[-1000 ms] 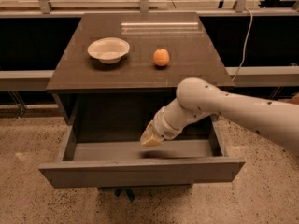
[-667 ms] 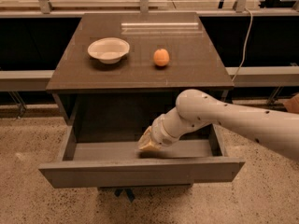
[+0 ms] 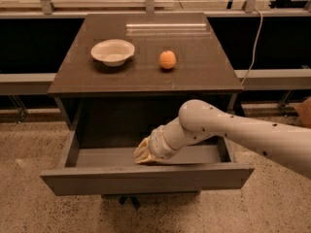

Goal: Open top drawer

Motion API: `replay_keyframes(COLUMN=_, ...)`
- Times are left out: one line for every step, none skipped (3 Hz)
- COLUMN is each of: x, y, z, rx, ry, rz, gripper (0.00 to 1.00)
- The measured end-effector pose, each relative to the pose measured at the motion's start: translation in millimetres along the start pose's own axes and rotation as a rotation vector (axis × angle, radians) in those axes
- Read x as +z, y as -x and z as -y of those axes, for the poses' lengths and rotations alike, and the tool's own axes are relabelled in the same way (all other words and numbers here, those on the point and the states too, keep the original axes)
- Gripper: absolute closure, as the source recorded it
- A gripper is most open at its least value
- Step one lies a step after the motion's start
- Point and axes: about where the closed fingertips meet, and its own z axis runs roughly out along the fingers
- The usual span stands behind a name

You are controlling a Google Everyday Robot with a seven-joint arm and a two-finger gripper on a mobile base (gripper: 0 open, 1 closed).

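Sitting inside open top drawer (image 3: 146,177): jaws.

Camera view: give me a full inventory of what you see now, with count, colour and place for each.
top drawer: one, dark grey, standing open under the cabinet top, front panel toward the camera
cabinet: one, dark grey-brown, centre of view
bowl: one, off-white, on the cabinet top, left side
round fruit: one, orange, on the cabinet top, right of the bowl, apart from it
cable: one, white, hanging behind the cabinet at right
arm: one, white, reaching in from the right
gripper: one, tan, inside the top drawer, just behind its front panel
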Motion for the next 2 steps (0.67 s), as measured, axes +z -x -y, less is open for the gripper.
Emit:
replay_keyframes(x=-9.1, y=15.1, z=-24.8, rx=-0.069, ry=0.042, rz=0.039, gripper=1.00)
replay_keyframes(x=-11.0, y=17.6, z=-29.4, rx=-0.073, ry=0.049, rz=0.048, gripper=1.00)
